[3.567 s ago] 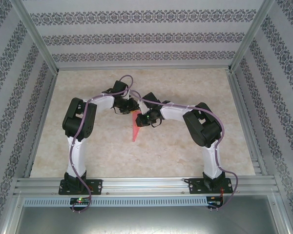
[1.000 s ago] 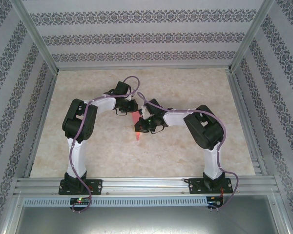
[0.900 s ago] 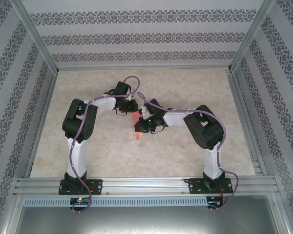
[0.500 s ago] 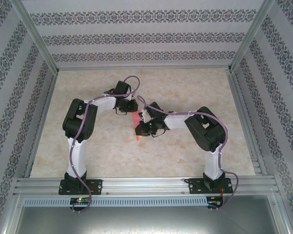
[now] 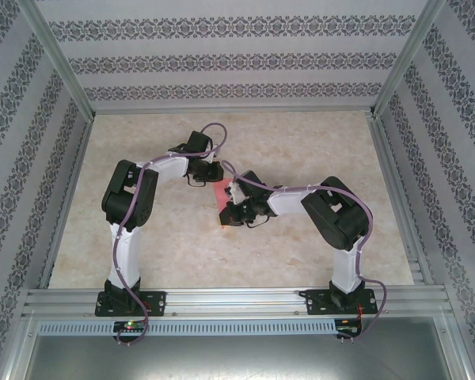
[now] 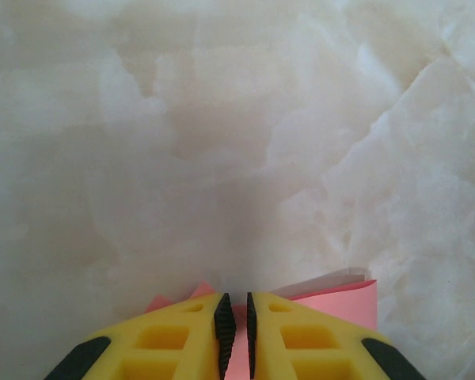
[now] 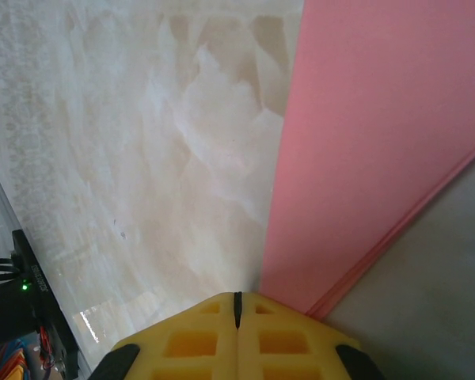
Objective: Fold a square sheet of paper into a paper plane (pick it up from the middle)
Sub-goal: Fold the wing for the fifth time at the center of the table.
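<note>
Seen at mid-bench as a slim salmon-pink paper plane, folded lengthwise into stacked layers, pointed tip toward the near edge, thin layered edges showing along one side.

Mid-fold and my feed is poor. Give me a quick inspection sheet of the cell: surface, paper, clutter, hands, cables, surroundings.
Surface: pale marble-pattern table, no marks seen.
Job's things: folded pink paper, layered edges showing, sitting mid-table between the two arms.
Clutter: nothing seen.
Hands: left hand is part open at the paper, with pink visible between its fingers. Right hand is shut, the paper runs out beside its tips, and whether it grips the paper cannot be told.
Cables: purple cables run along both arms, looping above the wrists and near the right base.
Surroundings: patterned walls on three sides, aluminium frame rails at the near edge.
</note>
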Available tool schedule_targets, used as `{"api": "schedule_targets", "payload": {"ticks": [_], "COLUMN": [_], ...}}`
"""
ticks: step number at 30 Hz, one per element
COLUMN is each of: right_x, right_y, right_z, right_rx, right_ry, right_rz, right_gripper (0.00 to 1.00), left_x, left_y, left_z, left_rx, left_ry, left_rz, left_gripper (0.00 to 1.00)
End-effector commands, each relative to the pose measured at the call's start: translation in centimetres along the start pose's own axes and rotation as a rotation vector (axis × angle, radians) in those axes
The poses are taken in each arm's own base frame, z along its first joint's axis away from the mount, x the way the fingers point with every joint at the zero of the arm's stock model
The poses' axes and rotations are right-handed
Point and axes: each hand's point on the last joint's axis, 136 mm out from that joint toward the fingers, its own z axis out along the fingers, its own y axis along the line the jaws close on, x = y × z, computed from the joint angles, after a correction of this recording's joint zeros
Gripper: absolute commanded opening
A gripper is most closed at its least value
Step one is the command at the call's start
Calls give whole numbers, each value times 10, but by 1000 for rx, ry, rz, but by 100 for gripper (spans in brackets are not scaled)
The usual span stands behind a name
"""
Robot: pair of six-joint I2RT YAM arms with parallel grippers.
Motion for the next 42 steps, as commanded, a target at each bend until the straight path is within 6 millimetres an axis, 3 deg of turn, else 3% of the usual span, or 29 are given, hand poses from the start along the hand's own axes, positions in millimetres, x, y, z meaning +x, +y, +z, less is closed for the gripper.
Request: {"api": "schedule_targets", "payload": {"ticks": [1,4,13,20,24,31,37,42], "right_x": [57,65,72,9,-21,-48,-59,-70], "right_y": [-26,-35,-31,23,43,16,-6,-7], "right_z": [12,12,9,-16,-39,-74,-97,-109], "right_rx": [88,127,143,-74,-170,-78,-23,-28], "right_ry": [181,206,225,32,-59,-168,-226,-261], "right_rz": [68,76,57,50,45,48,59,44], "right_gripper": [2,1,1,10,17,31,38,44], "left_x": [63,64,66,68,57,21,-15,-23], "left_y": [70,70,69,49,33,-9,-39,-56], "left_z": [27,26,26,29,20,-13,-59,-88], "left_rx": [-212,-212,-208,-115,-59,83,141,128], "left_ry": [199,201,208,220,196,100,-27,-73], "left_rz": [-60,-58,-60,-70,-66,-49,-19,10], "left_gripper": [20,20,20,20,21,25,32,37]}}
